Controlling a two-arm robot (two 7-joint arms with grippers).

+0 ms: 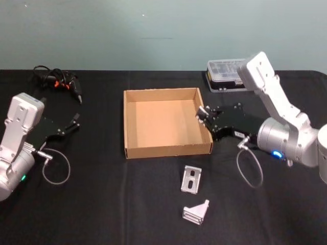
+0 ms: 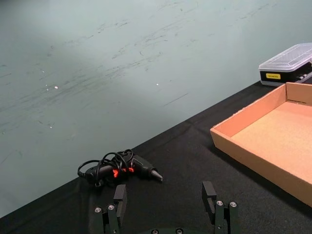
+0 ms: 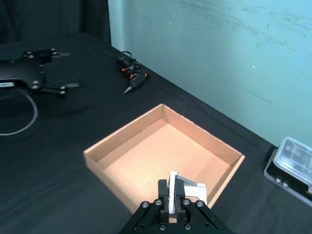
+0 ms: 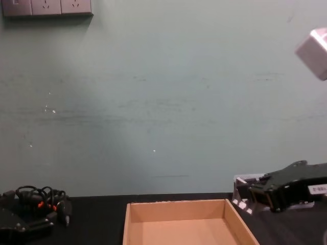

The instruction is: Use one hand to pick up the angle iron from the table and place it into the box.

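Observation:
The tan cardboard box (image 1: pixel 168 150) sits open at the middle of the black table (image 1: pixel 102 204). My right gripper (image 1: pixel 201 115) hovers over the box's right wall, shut on a silver angle iron (image 3: pixel 190 189). From the chest view the same gripper (image 4: pixel 254 196) holds the angle iron (image 4: pixel 240 198) just above the box's right rim (image 4: pixel 173 204). Two more angle irons lie on the table in front of the box, one flat (image 1: pixel 191 179) and one nearer me (image 1: pixel 196 212). My left gripper (image 1: pixel 75 122) rests parked at the left, open and empty.
A black glue gun with a coiled cord (image 1: pixel 59 81) lies at the back left. A black case with a clear lid (image 1: pixel 225 76) stands at the back right. A loose cable loop (image 1: pixel 56 168) hangs by the left arm.

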